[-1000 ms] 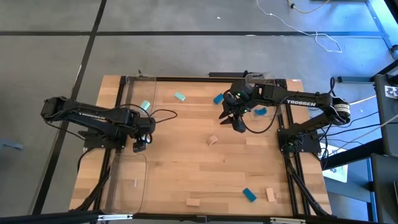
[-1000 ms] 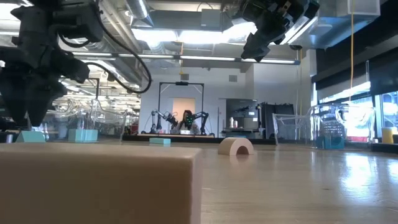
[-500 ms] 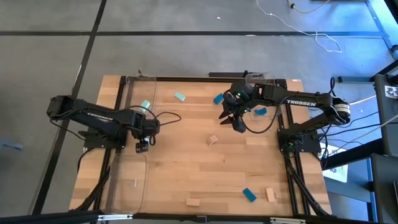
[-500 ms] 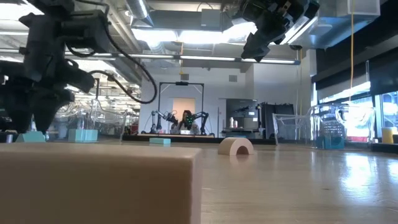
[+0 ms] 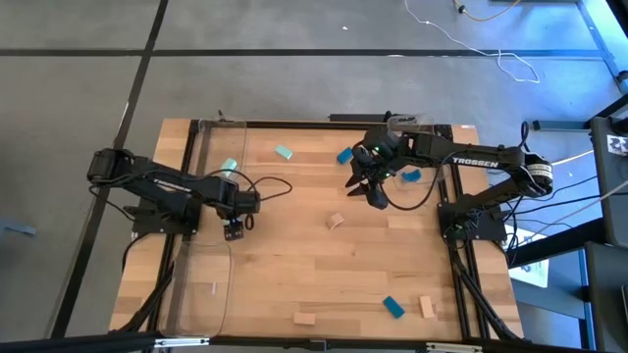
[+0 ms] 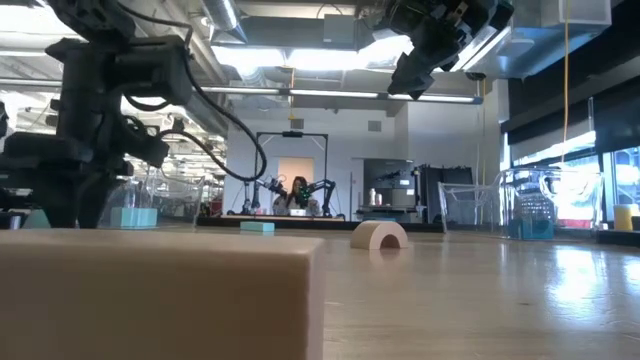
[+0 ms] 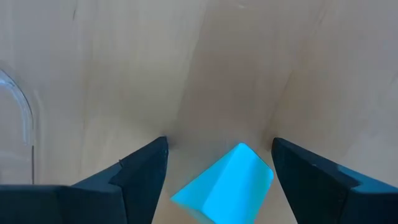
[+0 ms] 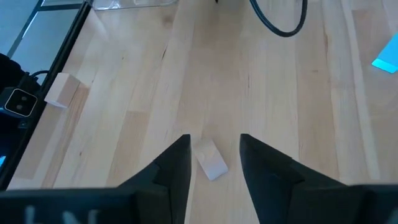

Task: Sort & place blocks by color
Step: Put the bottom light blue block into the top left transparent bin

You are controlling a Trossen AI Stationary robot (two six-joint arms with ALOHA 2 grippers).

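**Left end effector over a teal block on the desk**

The left end effector is hovering over the left part of the wooden desk, just beside the edge of a clear tray. Its wrist view is showing a mint-teal block sitting tilted between the two spread fingers; the pads are not pressing on it.

The right end effector is hanging above the far right part of the desk, its fingers parted and gripping nothing. Below it a pale wooden arch block is lying on the desk.

Other blocks are lying scattered: two teal ones near the far left, the second close to the left arm; a blue one and another beside the right arm; a blue one and two wooden ones near the front edge.
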